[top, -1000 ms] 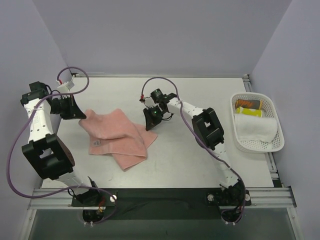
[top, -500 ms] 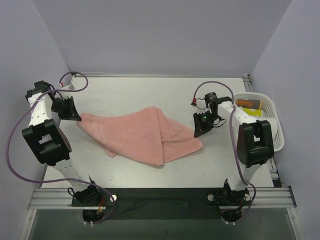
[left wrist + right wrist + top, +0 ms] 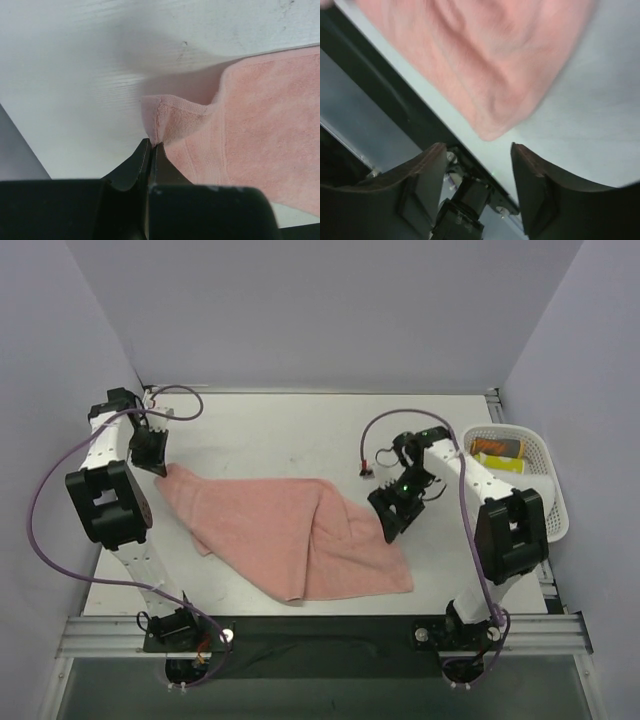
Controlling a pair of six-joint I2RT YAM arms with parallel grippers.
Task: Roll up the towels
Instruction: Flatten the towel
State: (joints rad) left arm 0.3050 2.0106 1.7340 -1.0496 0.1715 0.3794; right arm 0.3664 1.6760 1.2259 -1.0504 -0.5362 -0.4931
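The salmon-pink towel (image 3: 290, 535) lies spread across the table, with one part folded over near its middle. My left gripper (image 3: 158, 468) is shut on its far-left corner, and the left wrist view shows the jaws (image 3: 151, 145) pinching the towel's hem (image 3: 170, 112). My right gripper (image 3: 386, 524) is open and empty above the towel's right edge. In the right wrist view (image 3: 477, 147) a towel corner (image 3: 490, 125) lies just beyond the fingers, apart from them. The white towel (image 3: 512, 498) lies bunched in the basket.
The white mesh basket (image 3: 556, 480) stands at the table's right edge, with an orange can (image 3: 498, 448) and a yellow one (image 3: 497, 464) at its far end. The table's front rail (image 3: 320, 625) runs below the towel. Purple walls close in on both sides.
The towel has been pulled out from a crumpled heap into a wide spread. My left gripper kept hold of the far-left corner and came down. My right gripper swung right, then came nearer, and now stands open off the towel.
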